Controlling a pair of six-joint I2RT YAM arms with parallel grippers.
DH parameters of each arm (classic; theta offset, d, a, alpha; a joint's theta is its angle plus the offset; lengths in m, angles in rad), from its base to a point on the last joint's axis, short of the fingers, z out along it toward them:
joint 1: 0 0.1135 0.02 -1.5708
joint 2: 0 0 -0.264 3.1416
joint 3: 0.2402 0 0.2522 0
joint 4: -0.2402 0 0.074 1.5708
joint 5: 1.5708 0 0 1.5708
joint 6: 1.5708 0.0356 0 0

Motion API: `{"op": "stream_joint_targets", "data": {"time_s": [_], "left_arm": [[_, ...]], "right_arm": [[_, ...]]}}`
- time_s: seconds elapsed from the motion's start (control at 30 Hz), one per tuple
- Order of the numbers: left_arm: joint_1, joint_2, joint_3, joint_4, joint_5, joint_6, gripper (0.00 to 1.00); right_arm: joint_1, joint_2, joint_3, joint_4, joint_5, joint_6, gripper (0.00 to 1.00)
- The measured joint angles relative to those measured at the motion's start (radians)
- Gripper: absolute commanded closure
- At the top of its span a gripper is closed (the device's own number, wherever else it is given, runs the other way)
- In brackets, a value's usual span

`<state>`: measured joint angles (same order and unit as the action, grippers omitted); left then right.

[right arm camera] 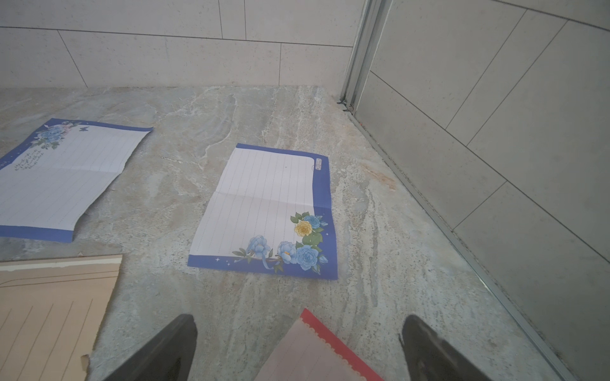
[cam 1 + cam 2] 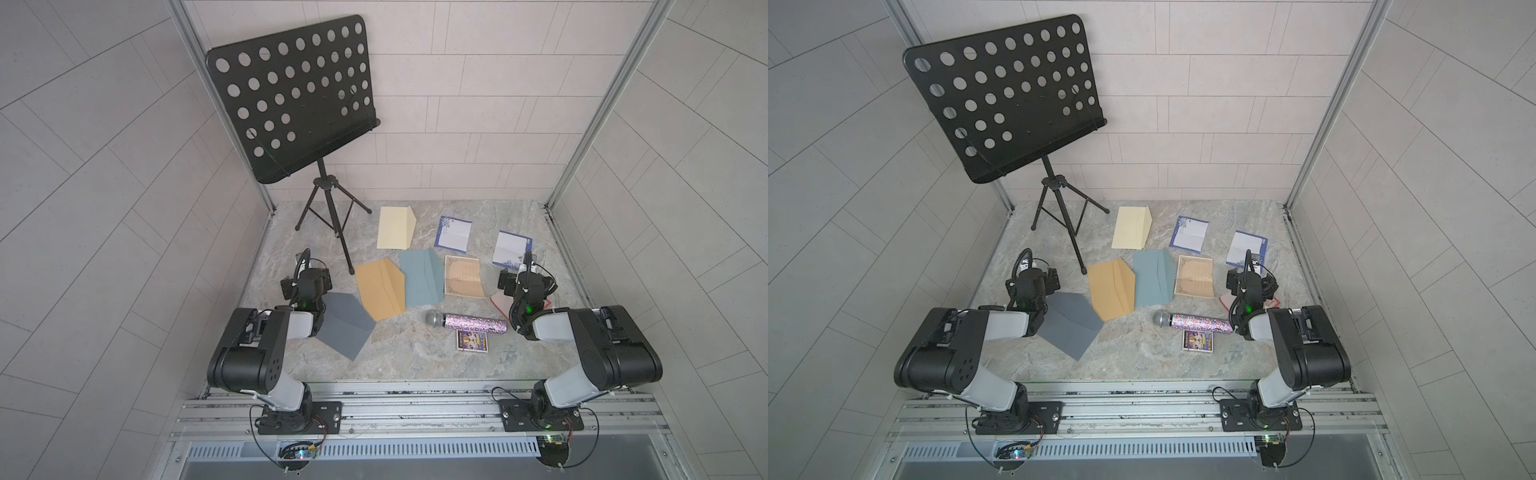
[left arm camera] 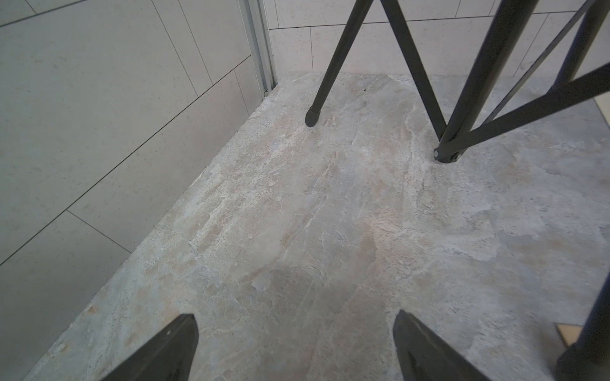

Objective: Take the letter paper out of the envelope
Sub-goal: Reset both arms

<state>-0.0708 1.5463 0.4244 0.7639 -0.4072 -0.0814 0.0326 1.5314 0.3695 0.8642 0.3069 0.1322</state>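
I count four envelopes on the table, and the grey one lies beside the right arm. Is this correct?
Not quite: the grey envelope lies beside the left arm, not the right one. Both top views show it. The count of four envelopes is correct.

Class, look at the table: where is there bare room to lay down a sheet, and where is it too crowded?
Free: the near strip of the table, between the grey envelope and the picture card; also the far left corner beside the music stand. Crowded: the middle, where the orange envelope, teal envelope and tan sheet lie close together.
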Motion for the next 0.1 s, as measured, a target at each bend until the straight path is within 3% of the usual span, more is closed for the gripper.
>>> {"op": "stream_joint_targets", "data": {"time_s": [0.1], "left_arm": [[0.0, 0.0, 0.0, 0.0, 0.0, 0.0, 0.0]], "right_arm": [[0.0, 0.0, 0.0, 0.0, 0.0, 0.0, 0.0]]}}
